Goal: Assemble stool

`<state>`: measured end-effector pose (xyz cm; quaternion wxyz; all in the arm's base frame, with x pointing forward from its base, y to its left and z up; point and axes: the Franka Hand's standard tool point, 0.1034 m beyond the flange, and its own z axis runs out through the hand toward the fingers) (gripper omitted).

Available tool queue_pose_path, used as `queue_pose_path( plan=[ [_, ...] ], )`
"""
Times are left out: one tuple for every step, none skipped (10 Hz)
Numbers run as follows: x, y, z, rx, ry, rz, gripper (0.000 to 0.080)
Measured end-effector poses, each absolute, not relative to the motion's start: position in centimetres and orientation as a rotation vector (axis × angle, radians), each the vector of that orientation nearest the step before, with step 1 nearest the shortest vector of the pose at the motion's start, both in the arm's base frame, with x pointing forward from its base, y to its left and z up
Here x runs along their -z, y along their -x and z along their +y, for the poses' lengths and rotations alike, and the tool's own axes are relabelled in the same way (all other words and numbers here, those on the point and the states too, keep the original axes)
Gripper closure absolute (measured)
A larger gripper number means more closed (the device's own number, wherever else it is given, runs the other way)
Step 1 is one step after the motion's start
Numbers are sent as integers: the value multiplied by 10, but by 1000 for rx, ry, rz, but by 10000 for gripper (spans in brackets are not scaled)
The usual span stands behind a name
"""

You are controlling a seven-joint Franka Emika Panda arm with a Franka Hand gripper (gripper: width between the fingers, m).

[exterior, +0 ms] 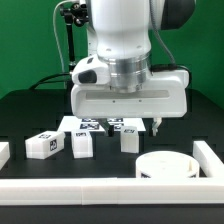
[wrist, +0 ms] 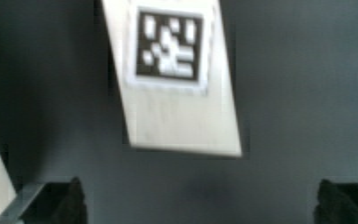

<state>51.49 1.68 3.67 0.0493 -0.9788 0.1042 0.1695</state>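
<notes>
The round white stool seat (exterior: 165,165) lies on the black table at the exterior view's front right. Three short white legs with tags lie in a row: one to the exterior view's left (exterior: 42,145), one in the middle (exterior: 82,143) and one to the right (exterior: 128,138). My gripper (exterior: 142,125) hangs just above the table, next to the right leg and behind the seat. In the wrist view one white leg (wrist: 172,80) with a black-and-white tag lies ahead of the gripper (wrist: 197,205). The jaws stand wide apart with only dark table between them.
The marker board (exterior: 92,124) lies behind the legs, partly hidden by the arm. White border rails run along the front (exterior: 100,190), the exterior view's right (exterior: 210,155) and left (exterior: 3,152). A black stand (exterior: 68,30) rises at the back.
</notes>
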Motion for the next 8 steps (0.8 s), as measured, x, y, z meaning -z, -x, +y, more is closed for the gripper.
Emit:
queue_pose_path(
  plan=[
    [-37,-518,18,-604,2961,309,150],
    [-36,-519,18,-652,2949,300,150],
    [-36,-511,18,-787,2913,288,150],
    [-34,-508,18,-929,2870,298,150],
    [-32,-509,18,-1021,2835,278,150],
    [-30,-509,18,-1075,2812,267,150],
    [-29,-503,19,-1168,2773,256,150],
    [-22,-502,18,-1242,2738,250,150]
  ],
)
